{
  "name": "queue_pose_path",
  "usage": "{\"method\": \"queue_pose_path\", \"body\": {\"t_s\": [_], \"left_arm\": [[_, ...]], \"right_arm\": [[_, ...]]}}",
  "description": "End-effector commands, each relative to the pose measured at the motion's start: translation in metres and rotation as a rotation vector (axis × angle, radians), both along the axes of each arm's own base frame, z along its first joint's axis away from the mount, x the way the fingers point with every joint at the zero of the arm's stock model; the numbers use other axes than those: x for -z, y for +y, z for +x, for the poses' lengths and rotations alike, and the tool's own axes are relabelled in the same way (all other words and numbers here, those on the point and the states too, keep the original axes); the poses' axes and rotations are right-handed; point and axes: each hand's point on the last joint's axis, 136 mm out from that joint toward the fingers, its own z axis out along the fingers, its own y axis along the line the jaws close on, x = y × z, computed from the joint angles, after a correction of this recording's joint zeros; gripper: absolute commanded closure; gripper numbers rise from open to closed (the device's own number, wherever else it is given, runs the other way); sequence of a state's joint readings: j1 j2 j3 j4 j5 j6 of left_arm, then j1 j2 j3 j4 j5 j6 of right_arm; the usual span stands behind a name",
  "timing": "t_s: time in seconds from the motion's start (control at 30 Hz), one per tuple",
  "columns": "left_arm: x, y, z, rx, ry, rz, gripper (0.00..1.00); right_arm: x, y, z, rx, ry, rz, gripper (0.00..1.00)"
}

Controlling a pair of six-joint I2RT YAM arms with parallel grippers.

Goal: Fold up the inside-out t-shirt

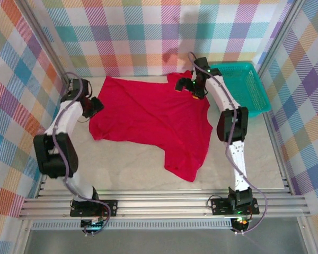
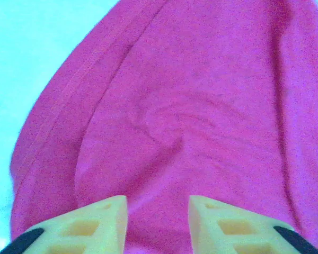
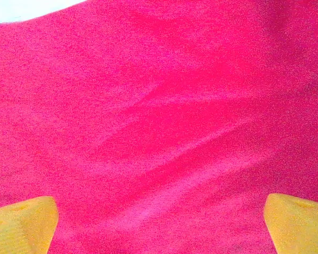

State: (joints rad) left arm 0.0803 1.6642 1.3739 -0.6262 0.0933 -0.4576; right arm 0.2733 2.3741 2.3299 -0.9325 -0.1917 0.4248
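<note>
Near edge: bare pale desk [image 1: 132,172] in front of both arm bases.

Bright red short-sleeved cloth t-shirt [image 1: 153,119] lies spread on the desk from the middle to the far side. One lobe hangs toward the near right, the rest runs flat and creased toward the far left.

Left claw [image 1: 93,108] sits at the shirt's left edge, well above the cloth. From the left wrist, the claw [image 2: 158,203] has its yellow fingers [image 2: 103,217] a narrow gap apart. The red cloth [image 2: 201,106] shows through that gap, well below the fingers, and they pinch nothing. A stitched hem runs along the cloth's left border, with pale desk [image 2: 21,42] beyond.

Right claw [image 1: 195,91] is farther back, over the shirt's far right corner. From the right wrist, the claw [image 3: 159,211] is spread wide – fingers [image 3: 26,219] at either lower corner, nothing between them, wrinkled red cloth [image 3: 159,106] beneath.

Far right: teal plastic mesh basket [image 1: 243,84], just beside the right arm and apart from the shirt.
</note>
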Motion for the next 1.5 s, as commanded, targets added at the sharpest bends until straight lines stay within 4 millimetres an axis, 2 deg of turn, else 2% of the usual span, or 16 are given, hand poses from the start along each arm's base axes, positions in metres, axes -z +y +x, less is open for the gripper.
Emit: {"method": "queue_pose_path", "body": {"t_s": [0.0, 0.13, 0.23, 0.47, 0.57, 0.73, 0.83, 0.9, 1.03, 1.07, 1.33, 1.4, 1.47], "left_arm": [[0.037, -0.009, -0.036, 0.027, 0.13, -0.06, 0.74], [0.055, -0.012, -0.053, 0.066, 0.186, -0.056, 0.75], [0.057, -0.012, -0.052, 0.095, 0.194, -0.04, 0.75], [0.086, -0.014, -0.046, 0.106, 0.25, -0.039, 0.72], [0.093, -0.007, -0.049, 0.099, 0.289, 0.019, 0.67], [0.099, -0.002, -0.049, 0.111, 0.326, 0.108, 0.53], [0.103, 0.003, -0.047, 0.103, 0.336, 0.148, 0.52], [0.105, 0.006, -0.045, 0.099, 0.345, 0.167, 0.57], [0.108, 0.01, -0.041, 0.098, 0.358, 0.191, 0.86], [0.108, 0.011, -0.041, 0.097, 0.36, 0.195, 0.89], [0.107, 0.012, -0.04, 0.106, 0.342, 0.207, 0.92], [0.109, 0.01, -0.04, 0.112, 0.345, 0.199, 1.0], [0.11, 0.01, -0.041, 0.109, 0.351, 0.191, 1.0]], "right_arm": [[-0.03, 0.014, -0.053, -0.073, -0.001, -0.002, 0.0], [-0.018, 0.004, -0.101, -0.053, 0.006, 0.01, 0.03], [-0.01, -0.004, -0.127, -0.056, 0.025, 0.0, 0.03], [0.011, -0.015, -0.171, -0.077, 0.081, -0.015, 0.02], [0.022, -0.02, -0.184, -0.086, 0.108, -0.032, 0.01], [0.029, -0.022, -0.193, -0.097, 0.13, -0.034, 0.0], [0.026, -0.019, -0.192, -0.099, 0.124, -0.022, 0.0], [0.025, -0.019, -0.189, -0.096, 0.118, -0.019, 0.0], [0.03, -0.022, -0.189, -0.09, 0.125, -0.027, 0.0], [0.033, -0.023, -0.19, -0.088, 0.133, -0.029, 0.0], [0.057, -0.027, -0.202, -0.074, 0.179, -0.031, 0.0], [0.062, -0.027, -0.201, -0.071, 0.181, -0.033, 0.0], [0.067, -0.029, -0.199, -0.058, 0.188, -0.037, 0.0]]}}
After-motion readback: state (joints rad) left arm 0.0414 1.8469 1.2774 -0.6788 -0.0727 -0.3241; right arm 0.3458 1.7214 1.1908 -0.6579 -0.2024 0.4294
